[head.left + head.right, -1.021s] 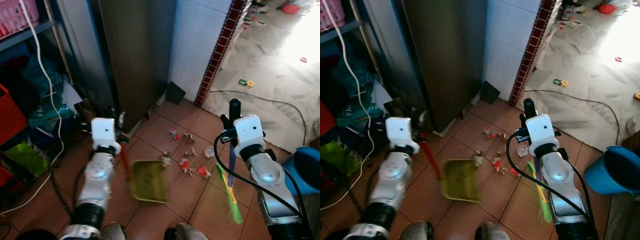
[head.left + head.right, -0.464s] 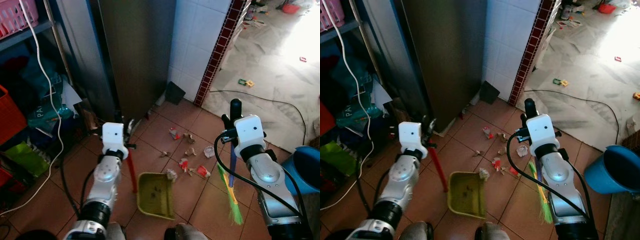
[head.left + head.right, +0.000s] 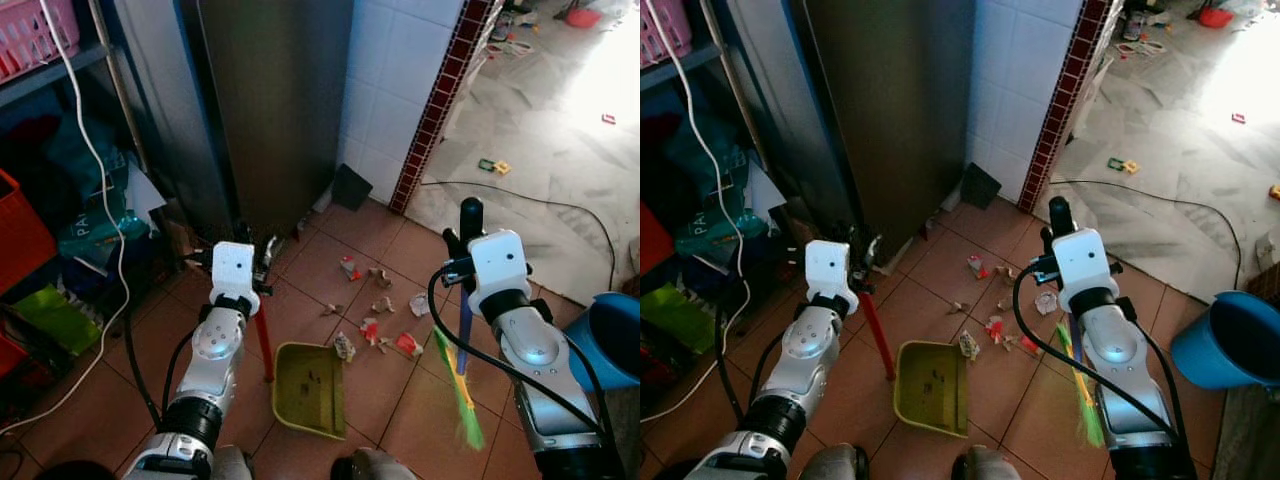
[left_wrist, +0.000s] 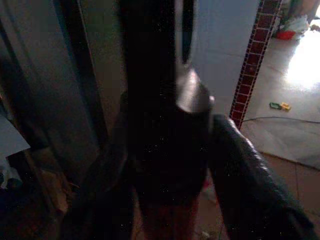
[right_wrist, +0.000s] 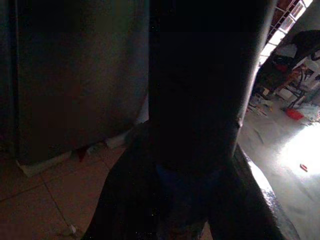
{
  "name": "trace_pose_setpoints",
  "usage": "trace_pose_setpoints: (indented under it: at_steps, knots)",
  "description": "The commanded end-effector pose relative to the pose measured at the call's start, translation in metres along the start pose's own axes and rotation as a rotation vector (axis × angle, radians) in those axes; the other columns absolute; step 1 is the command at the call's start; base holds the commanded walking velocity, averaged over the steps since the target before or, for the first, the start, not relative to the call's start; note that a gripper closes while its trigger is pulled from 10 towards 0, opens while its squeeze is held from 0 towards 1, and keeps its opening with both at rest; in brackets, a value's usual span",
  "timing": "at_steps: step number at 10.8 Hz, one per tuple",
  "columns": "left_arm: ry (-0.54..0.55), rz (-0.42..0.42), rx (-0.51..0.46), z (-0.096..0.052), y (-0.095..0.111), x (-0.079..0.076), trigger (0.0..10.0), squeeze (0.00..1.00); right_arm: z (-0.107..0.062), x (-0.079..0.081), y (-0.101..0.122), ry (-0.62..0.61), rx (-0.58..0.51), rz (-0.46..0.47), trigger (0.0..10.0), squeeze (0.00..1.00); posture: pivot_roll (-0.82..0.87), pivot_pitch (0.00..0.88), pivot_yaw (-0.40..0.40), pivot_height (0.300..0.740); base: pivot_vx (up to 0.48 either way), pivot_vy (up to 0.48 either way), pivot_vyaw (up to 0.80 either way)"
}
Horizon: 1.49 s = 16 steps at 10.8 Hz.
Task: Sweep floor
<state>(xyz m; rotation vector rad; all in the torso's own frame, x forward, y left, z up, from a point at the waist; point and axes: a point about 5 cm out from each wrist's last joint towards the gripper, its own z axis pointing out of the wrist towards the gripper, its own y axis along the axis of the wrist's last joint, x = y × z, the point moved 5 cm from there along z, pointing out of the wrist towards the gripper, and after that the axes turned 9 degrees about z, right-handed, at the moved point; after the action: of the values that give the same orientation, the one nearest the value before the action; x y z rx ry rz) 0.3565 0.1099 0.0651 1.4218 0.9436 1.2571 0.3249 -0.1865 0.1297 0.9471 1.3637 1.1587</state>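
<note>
Dustpan set, broom ready: I'm at the gathering step.

My left hand (image 3: 252, 268) is clamped on the red upright handle (image 3: 264, 345) of the olive-green plastic dustpan (image 3: 311, 388), which rests on the terracotta tiled floor (image 3: 330, 265) with one crumpled scrap (image 3: 343, 347) at its lip. My right hand (image 3: 462, 262) is closed around the blue stick of the green-bristled broom (image 3: 458, 388), just beside the scattered red and white paper litter (image 3: 384, 318). Next, I judge, the broom must drag that litter leftward into the pan while the pan holds flat.
</note>
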Motion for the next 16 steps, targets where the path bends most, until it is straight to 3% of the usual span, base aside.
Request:
trace_pose_setpoints:
  at_steps: [1, 3, 7, 11, 14, 15, 16]
  knots:
    - [-0.017, 0.033, 0.006, 0.003, 0.001, -0.003, 10.0, 1.00, 0.000, -0.006, 0.010, -0.020, -0.046, -0.022, 10.0, 0.00, -0.09, 0.063, -0.033, 0.740, 0.000, 0.000, 0.00]
    - [-0.014, 0.041, 0.045, -0.002, -0.006, 0.001, 10.0, 1.00, 0.000, -0.005, 0.010, -0.015, -0.044, -0.019, 10.0, 0.00, -0.09, 0.063, -0.033, 0.740, 0.000, 0.000, 0.00]
    - [-0.065, 0.079, 0.002, -0.008, 0.008, 0.000, 10.0, 1.00, 0.001, -0.005, 0.009, -0.007, -0.042, -0.016, 10.0, 0.00, -0.08, 0.062, -0.039, 0.740, 0.000, 0.000, 0.00]
    - [-0.100, 0.073, 0.041, -0.022, 0.007, -0.003, 10.0, 1.00, 0.002, -0.005, 0.009, 0.003, -0.043, -0.019, 10.0, 0.00, -0.08, 0.058, -0.044, 0.740, 0.000, 0.000, 0.00]
    - [-0.092, 0.034, 0.145, -0.036, -0.010, 0.001, 10.0, 1.00, 0.003, -0.004, 0.008, 0.018, -0.040, -0.015, 10.0, 0.00, -0.08, 0.054, -0.049, 0.740, 0.000, 0.000, 0.00]
    - [-0.093, 0.030, 0.155, -0.037, -0.011, 0.002, 10.0, 0.00, 0.004, -0.004, 0.008, 0.023, -0.040, -0.013, 10.0, 0.00, -0.08, 0.053, -0.051, 0.740, 0.000, 0.000, 0.00]
    - [-0.090, 0.037, 0.158, -0.037, -0.011, 0.004, 10.0, 0.00, 0.004, -0.004, 0.008, 0.025, -0.040, -0.012, 10.0, 0.00, -0.08, 0.053, -0.051, 0.740, 0.000, 0.000, 0.00]
